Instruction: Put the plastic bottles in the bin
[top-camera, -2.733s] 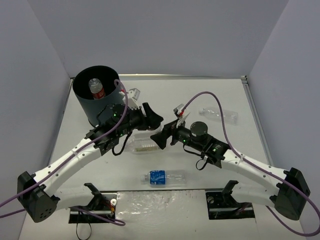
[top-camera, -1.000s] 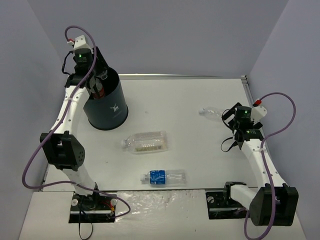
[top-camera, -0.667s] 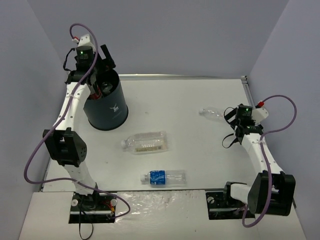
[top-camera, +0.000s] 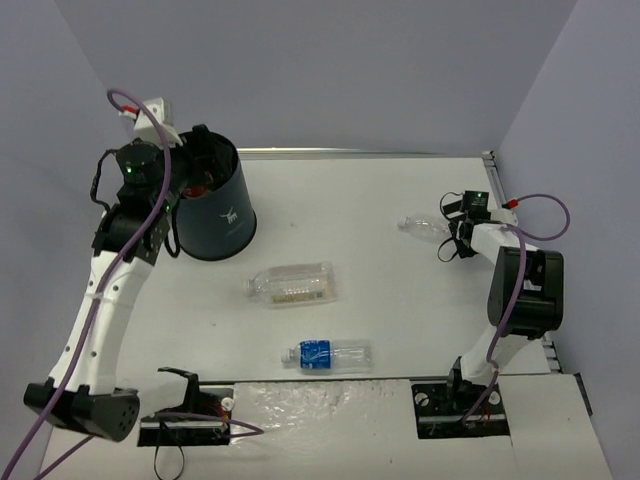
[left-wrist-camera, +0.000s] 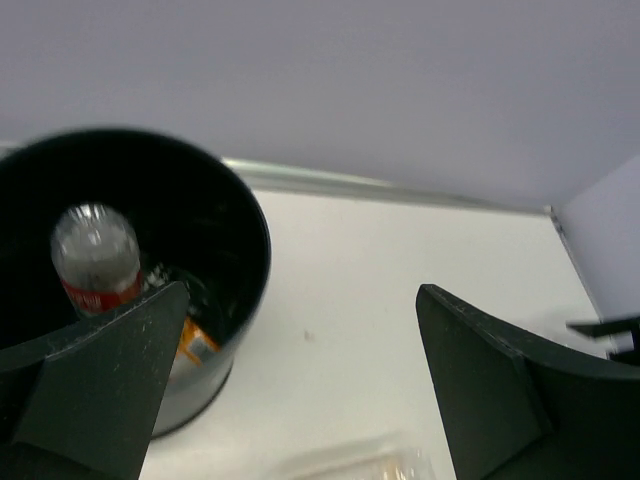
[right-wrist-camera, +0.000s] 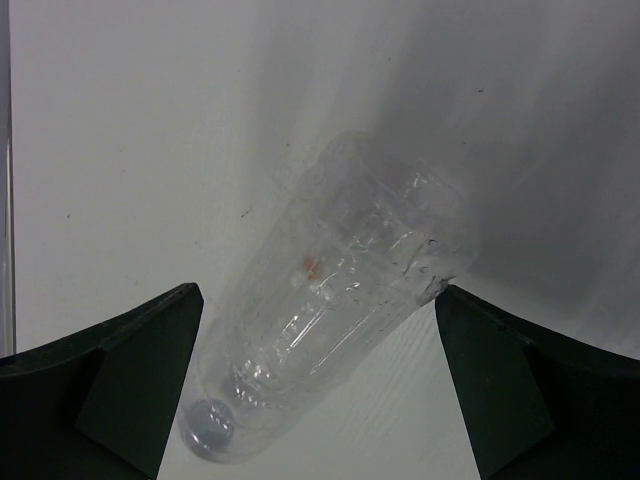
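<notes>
The bin (top-camera: 215, 215) stands at the far left. In the left wrist view its dark rim (left-wrist-camera: 255, 215) shows, with a red-labelled bottle (left-wrist-camera: 97, 262) and an orange one (left-wrist-camera: 196, 341) inside. My left gripper (top-camera: 192, 150) hangs open and empty by the bin's rim, its fingers (left-wrist-camera: 110, 390) spread wide. A plain clear bottle (top-camera: 420, 225) lies at the far right. My right gripper (top-camera: 447, 228) is open around it, and the bottle (right-wrist-camera: 340, 290) lies between its fingers (right-wrist-camera: 150, 370) without being pinched. A wide ribbed bottle (top-camera: 292, 283) and a blue-labelled bottle (top-camera: 326, 353) lie mid-table.
Grey walls close in the table on the left, back and right. A metal strip (left-wrist-camera: 380, 187) runs along the back edge behind the bin. The arm bases and their mounts (top-camera: 188, 412) sit at the near edge.
The left gripper opened over the bin and its arm drew back to the left. The right gripper moved farther along the right side, up to the clear bottle.
</notes>
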